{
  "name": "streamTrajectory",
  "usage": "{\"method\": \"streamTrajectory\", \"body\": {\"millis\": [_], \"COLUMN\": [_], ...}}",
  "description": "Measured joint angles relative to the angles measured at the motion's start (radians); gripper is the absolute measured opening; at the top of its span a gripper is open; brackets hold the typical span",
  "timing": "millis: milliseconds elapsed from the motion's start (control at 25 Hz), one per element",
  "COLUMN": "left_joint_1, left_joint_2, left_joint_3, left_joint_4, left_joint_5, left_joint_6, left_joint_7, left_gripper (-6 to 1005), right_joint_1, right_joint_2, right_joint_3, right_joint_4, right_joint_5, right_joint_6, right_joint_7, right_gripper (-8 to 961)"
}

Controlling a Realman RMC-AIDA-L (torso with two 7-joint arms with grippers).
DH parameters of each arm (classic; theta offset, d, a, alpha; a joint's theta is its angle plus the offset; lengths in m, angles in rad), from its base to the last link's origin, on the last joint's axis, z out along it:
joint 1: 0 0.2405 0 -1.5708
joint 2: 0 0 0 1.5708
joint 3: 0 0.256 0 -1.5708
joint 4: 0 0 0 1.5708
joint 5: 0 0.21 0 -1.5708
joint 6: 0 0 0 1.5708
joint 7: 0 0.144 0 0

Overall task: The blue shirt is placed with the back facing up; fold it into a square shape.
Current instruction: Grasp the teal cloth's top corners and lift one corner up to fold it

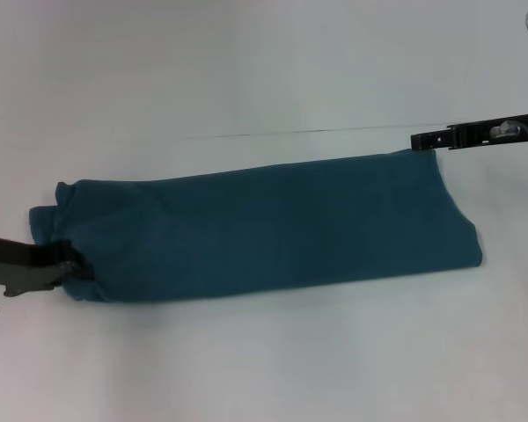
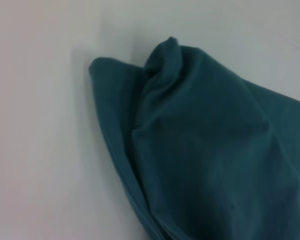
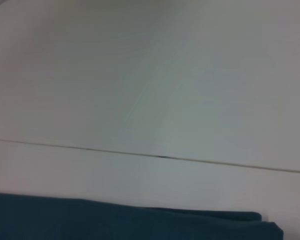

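A white table point(image 1: 264, 70) fills the scene, with a thin dark seam point(image 1: 317, 131) running across it from left to right, beyond the cloth. On the table lies the blue shirt point(image 1: 264, 233), folded into a long band that stretches from the left side to the right side, plain teal face up. Its right end sits slightly farther away than its left end, so the band slants. At the left end the cloth is bunched into loose folds, and the edges of the stacked layers show there.

The left gripper point(image 1: 70, 267) is at the near left corner of the shirt, with cloth at its tip. Whether its jaws are clamped on the fabric cannot be told.

The right gripper point(image 1: 420, 141) is at the far right corner of the shirt, its dark tip just above the edge. Its jaws cannot be made out.
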Motion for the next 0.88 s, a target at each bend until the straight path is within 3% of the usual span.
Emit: {"method": "streamTrajectory", "body": {"millis": [160,280,400,480,720,800,880], "left_joint_1": [-0.017,-0.036,-0.065,-0.080,-0.151,-0.151,-0.198], "left_joint_2": [0.003,0.009,0.021,0.027,0.064,0.064,0.087], "left_joint_3": [-0.004,-0.004,-0.005,-0.009,-0.024,-0.024,-0.061], "left_joint_4": [0.014,0.033,0.045,0.048,0.051,0.051,0.051], "left_joint_5": [-0.019,-0.027,-0.028,-0.030,-0.068,-0.068,-0.096], "left_joint_6": [0.032,0.066,0.097,0.112,0.164,0.164,0.203], "left_joint_7": [0.020,0.026,0.027,0.026,0.017,0.017,0.015], "left_gripper": [191,181,170,163,155,155,154], "right_joint_1": [-0.008,-0.023,-0.035,-0.041,-0.046,-0.041,-0.033], "right_joint_2": [0.012,0.040,0.065,0.070,0.071,0.072,0.074], "right_joint_3": [0.008,0.013,0.012,0.007,0.002,0.001,0.000], "right_joint_4": [-0.006,-0.019,-0.019,-0.002,0.115,0.160,0.215], "right_joint_5": [0.013,0.043,0.074,0.116,0.305,0.365,0.434], "right_joint_6": [0.005,0.034,0.077,0.097,0.163,0.192,0.222], "right_joint_7": [-0.039,-0.112,-0.171,-0.215,-0.436,-0.530,-0.636], "right_gripper": [865,827,683,587,450,404,358]}}
